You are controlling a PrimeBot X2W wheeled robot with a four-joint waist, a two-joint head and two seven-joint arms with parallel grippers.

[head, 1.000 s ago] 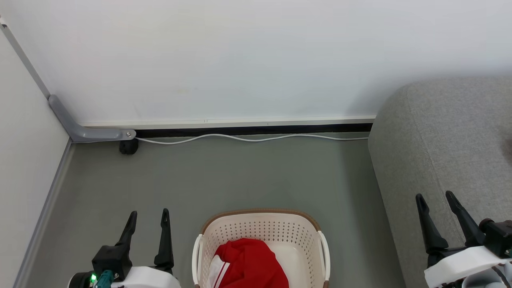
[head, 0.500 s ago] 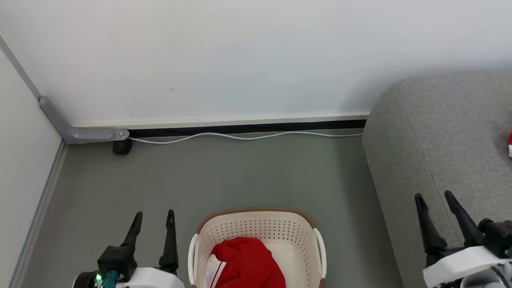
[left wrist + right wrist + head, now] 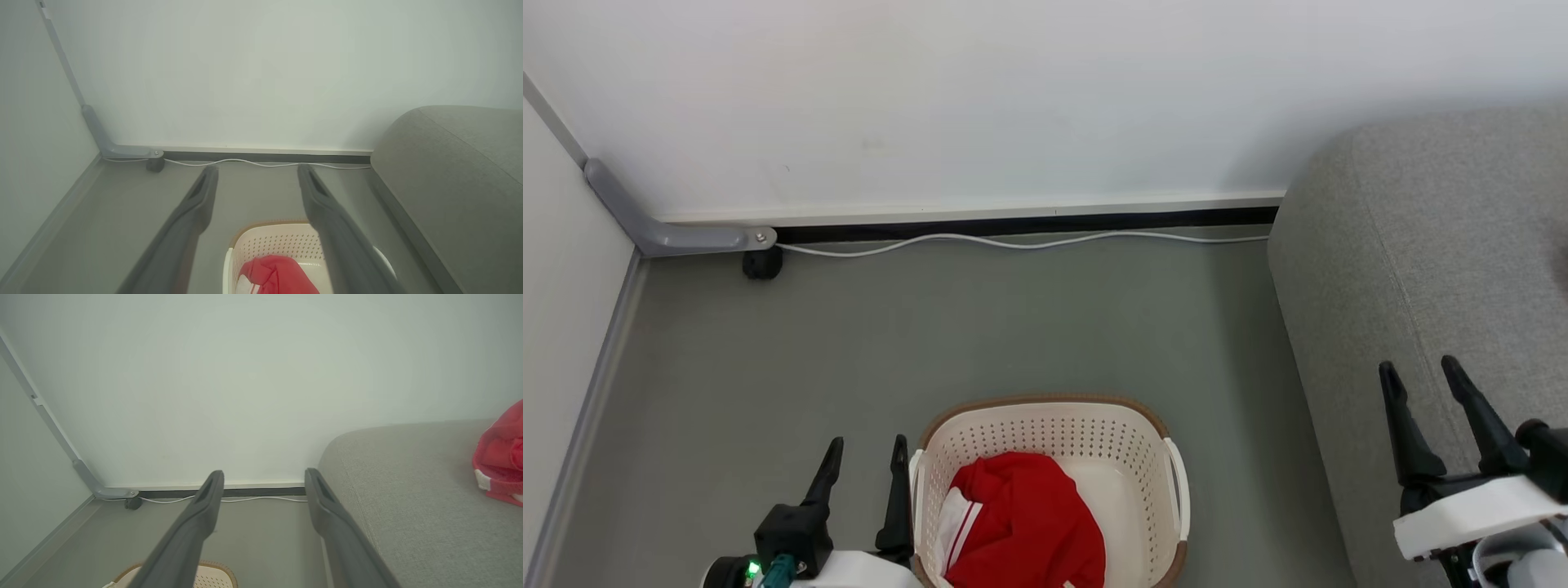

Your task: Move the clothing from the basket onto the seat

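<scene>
Low in the middle of the head view sits the basket (image 3: 1045, 425), cream with rows of holes and a brown rim. Inside it lies the clothing (image 3: 1029, 523), a crumpled bright red bundle with a white panel and thin stripes at its left side. The bottom edge cuts off its lower part. The left gripper (image 3: 867, 447) stands just beside the basket's left wall, fingers spread and holding nothing. I cannot tell whether the nearer finger touches the handle. At the lower right, well apart from the basket, the right gripper (image 3: 1417, 367) hangs over the grey seat (image 3: 1437, 245), also spread and empty.

From the left wrist, the picture is hazy. The left gripper (image 3: 258, 168) shows wide apart, with floor (image 3: 253, 196) between its fingers. The basket (image 3: 278, 241) lies at the bottom middle, its right side hidden behind one finger. The clothing (image 3: 282, 273) is a red heap cut off by the bottom edge. The seat (image 3: 457, 163) takes the right side.

From the right wrist, the right gripper (image 3: 264, 473) is spread with nothing in it, a white cable (image 3: 261, 498) running behind its tips. The seat (image 3: 408, 490) rises at the right. At the right edge, well apart from the fingers, a red garment (image 3: 500, 457) with white trim rests on it, partly out of frame. A sliver of basket (image 3: 212, 575) rim shows at the bottom.
</scene>
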